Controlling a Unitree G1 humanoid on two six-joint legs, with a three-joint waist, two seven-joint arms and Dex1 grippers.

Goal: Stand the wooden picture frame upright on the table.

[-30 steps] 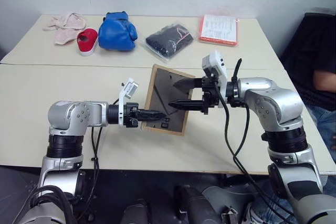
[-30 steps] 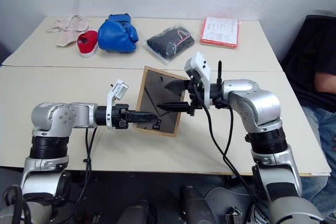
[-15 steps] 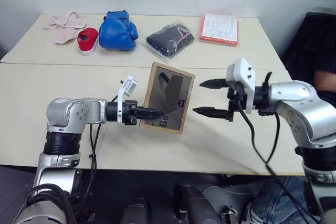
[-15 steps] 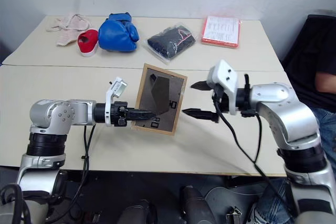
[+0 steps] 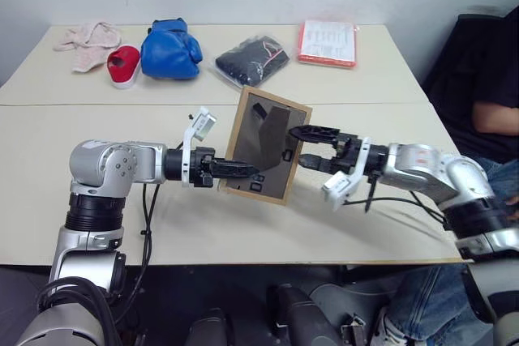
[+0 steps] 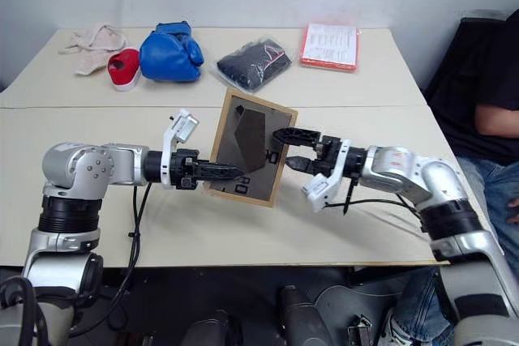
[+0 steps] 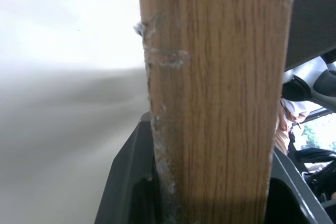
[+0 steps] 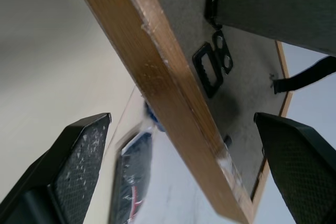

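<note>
1. Cloth (image 5: 87,36), red-white item (image 5: 122,66), blue glove (image 5: 169,49) sit along table (image 5: 97,224) far edge, left part.
2. Left gripper (image 5: 243,173) clenched on frame (image 5: 266,155) lower left edge; frame tilted, held off the tabletop near table middle, dark back facing camera.
3. Black packet (image 5: 250,59) behind frame, well apart.
4. Right gripper (image 5: 302,147) released, jaws wide, straddling frame's right edge; contact unclear.
5. Orange-edged packet (image 5: 328,42) at far right.
6. Person (image 5: 486,99) seated beside table's right end.
</note>
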